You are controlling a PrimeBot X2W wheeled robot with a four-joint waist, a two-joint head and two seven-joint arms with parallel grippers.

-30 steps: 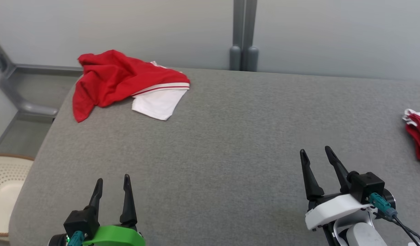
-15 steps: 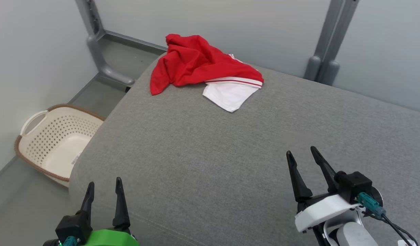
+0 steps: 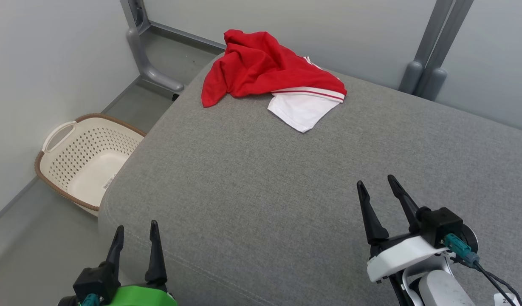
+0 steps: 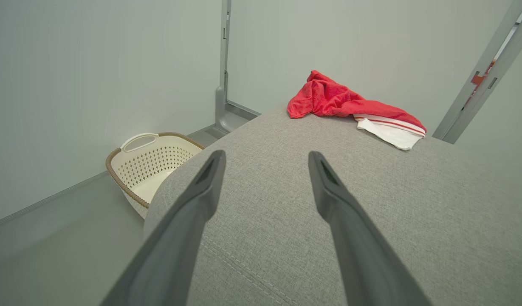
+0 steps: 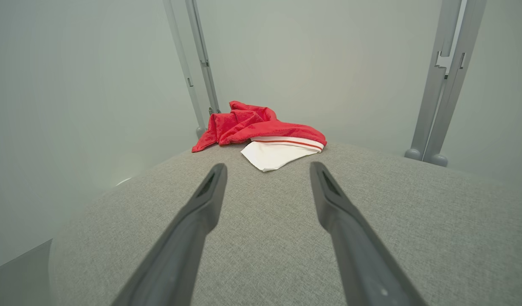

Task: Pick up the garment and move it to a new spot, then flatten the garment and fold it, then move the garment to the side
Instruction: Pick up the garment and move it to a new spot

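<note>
The garment [image 3: 265,70] is a crumpled red piece with a white, red-striped part. It lies at the far left corner of the grey padded surface [image 3: 261,178]. It also appears in the left wrist view as the garment [image 4: 345,104] and in the right wrist view as the garment [image 5: 261,127], far ahead of both pairs of fingers. My left gripper [image 3: 135,229] stands open over the near left edge, with nothing between its fingers. My right gripper [image 3: 375,185] stands open and empty at the near right.
A cream perforated laundry basket [image 3: 80,159] stands on the floor left of the surface, also visible as the basket [image 4: 148,163]. Grey metal posts [image 3: 430,55] rise behind the surface, and another post [image 3: 137,38] stands at the far left. Pale walls close the back and left.
The whole picture has shifted as the camera turned left: the basket and floor came into view, and a red item at the right edge left it. Both grippers stay open.
</note>
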